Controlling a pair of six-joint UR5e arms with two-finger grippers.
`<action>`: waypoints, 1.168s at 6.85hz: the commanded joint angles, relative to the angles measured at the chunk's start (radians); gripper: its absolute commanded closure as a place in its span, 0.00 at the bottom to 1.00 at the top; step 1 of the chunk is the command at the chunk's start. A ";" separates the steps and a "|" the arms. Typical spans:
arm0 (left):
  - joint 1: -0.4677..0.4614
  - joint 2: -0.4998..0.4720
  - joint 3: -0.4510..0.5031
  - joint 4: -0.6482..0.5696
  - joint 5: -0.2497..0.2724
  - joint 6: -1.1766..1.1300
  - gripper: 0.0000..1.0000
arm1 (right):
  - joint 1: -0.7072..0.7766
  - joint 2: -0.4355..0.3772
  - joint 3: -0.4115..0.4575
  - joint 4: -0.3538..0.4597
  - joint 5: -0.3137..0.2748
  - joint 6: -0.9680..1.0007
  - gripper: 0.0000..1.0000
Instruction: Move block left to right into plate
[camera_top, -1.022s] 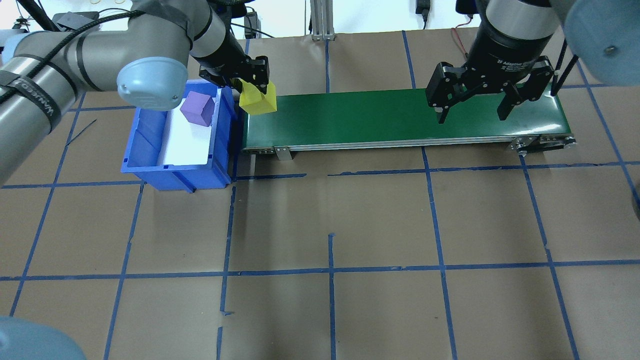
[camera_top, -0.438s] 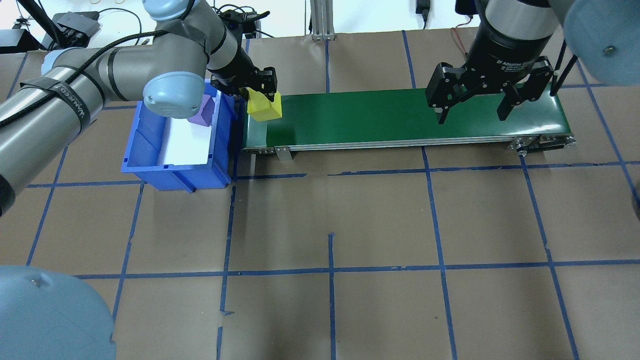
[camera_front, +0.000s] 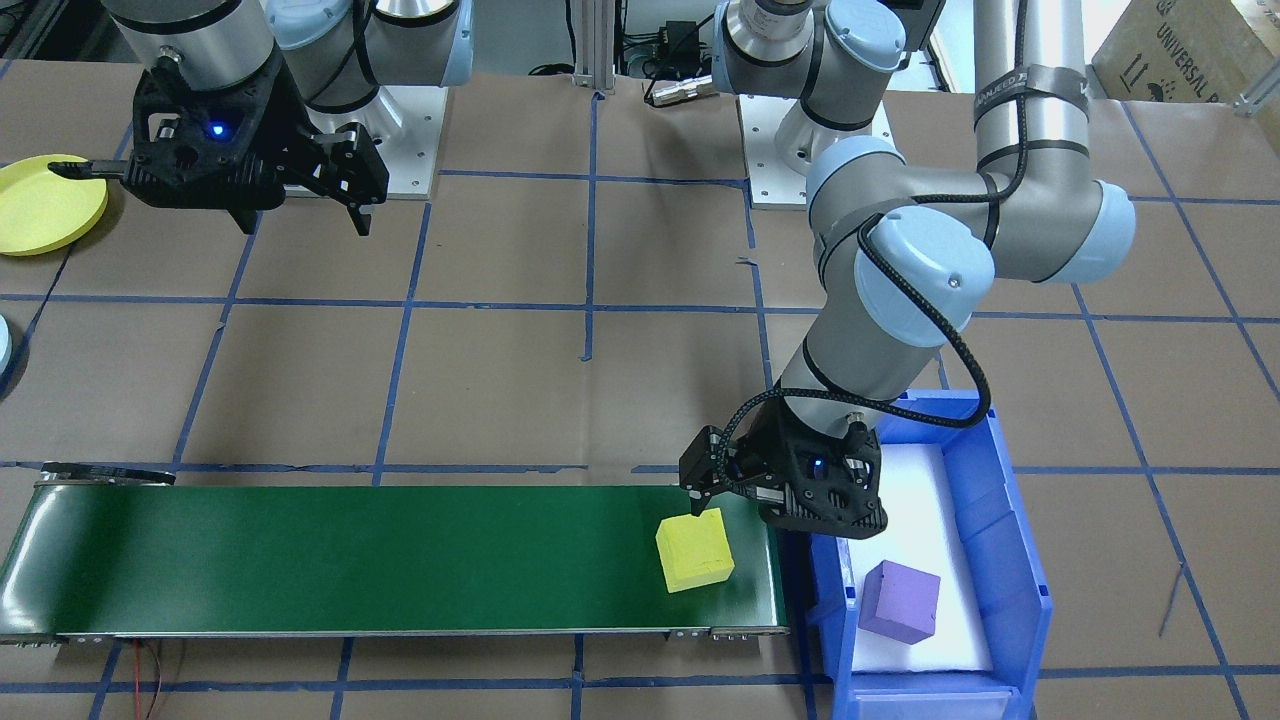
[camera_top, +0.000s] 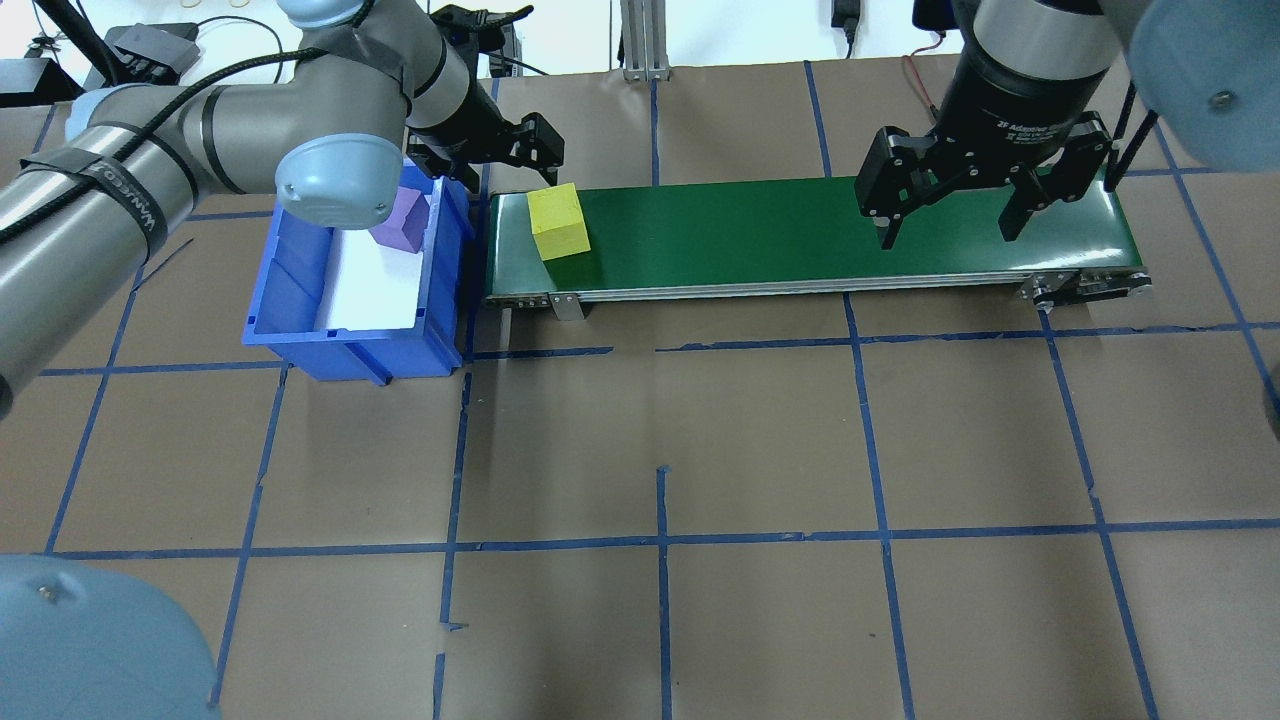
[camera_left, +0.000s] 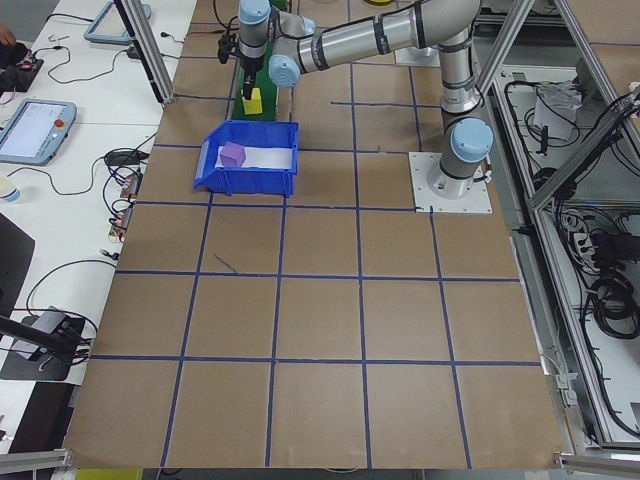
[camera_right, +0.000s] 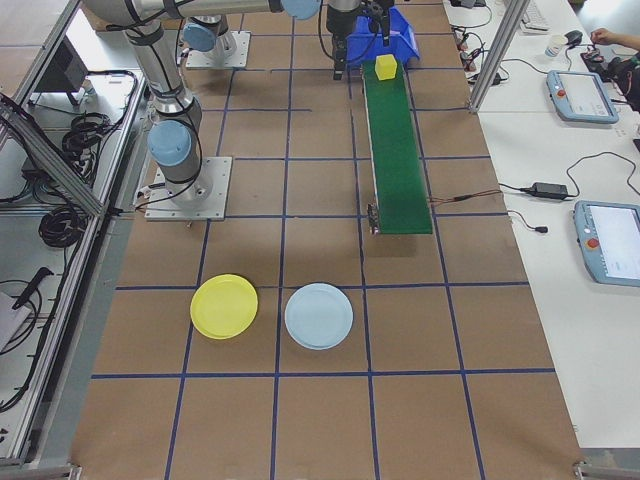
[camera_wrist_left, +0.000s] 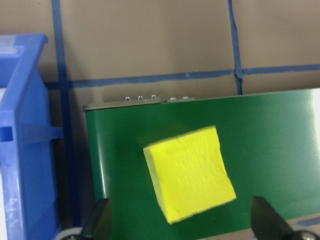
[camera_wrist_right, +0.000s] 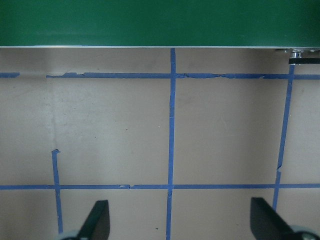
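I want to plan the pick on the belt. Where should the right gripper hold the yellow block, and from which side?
From above, judging by its pose: the yellow block sits flat on the green belt, top free. Close the right gripper on two opposite vertical faces, turned to match its slight skew.

2 blocks, 2 plates, 1 bin

A yellow foam cube sits on the green conveyor belt at its left end, beside the blue plastic bin holding a purple cube.
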 joint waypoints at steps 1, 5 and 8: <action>0.018 0.063 0.023 -0.037 0.010 0.009 0.00 | -0.020 0.005 0.000 -0.003 -0.022 -0.004 0.00; 0.183 0.033 0.116 -0.168 0.027 0.268 0.00 | -0.085 0.012 -0.012 0.030 -0.002 -0.004 0.00; 0.234 -0.087 0.176 -0.150 0.030 0.525 0.00 | -0.163 0.124 -0.021 -0.111 0.030 -0.115 0.00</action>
